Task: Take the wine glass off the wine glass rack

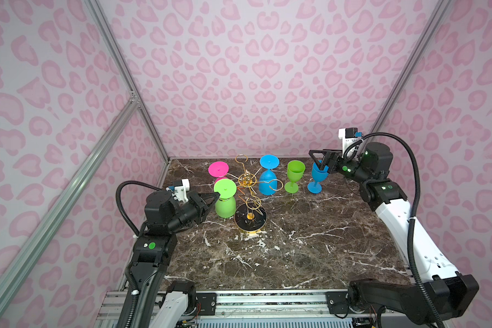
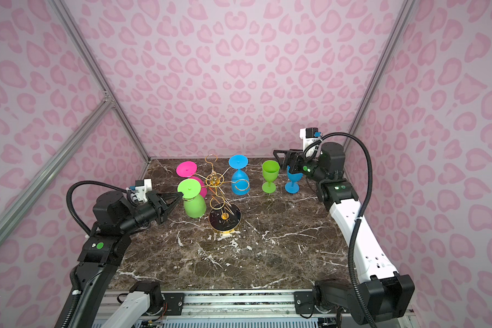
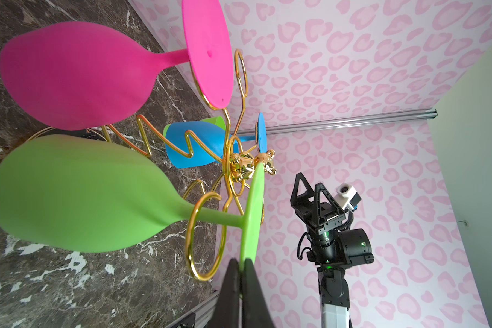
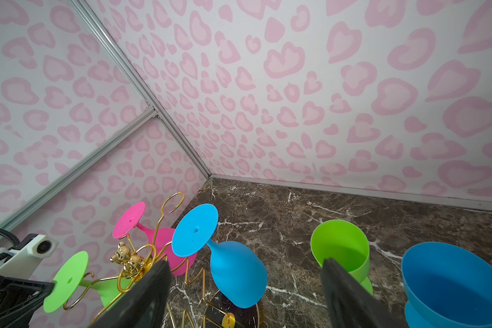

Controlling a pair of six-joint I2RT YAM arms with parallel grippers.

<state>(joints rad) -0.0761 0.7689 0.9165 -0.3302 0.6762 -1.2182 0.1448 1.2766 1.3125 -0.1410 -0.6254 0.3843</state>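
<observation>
Nearest, the left claw [image 3: 240, 265] is pressed together on the foot rim of the hanging green wine glass [image 1: 225, 205]. That glass hangs bowl-down, its stem in a loop of the wine glass rack [image 1: 256, 221] on the left part of the worktop [image 1: 296, 255]. It looks gripped but not yet slid free. Farther back, the hanging blue wine glass [image 1: 267, 183] and the pink wine glass [image 1: 218, 169] also hang on their arms. At the far right, the standing green wine glass [image 1: 295, 170] and the standing blue wine glass [image 1: 316, 180] are upright on the worktop, off the rack. The right claw [image 1: 316, 159], spread and empty, hovers just beside the blue one. By my reckoning two are off and three remain.
</observation>
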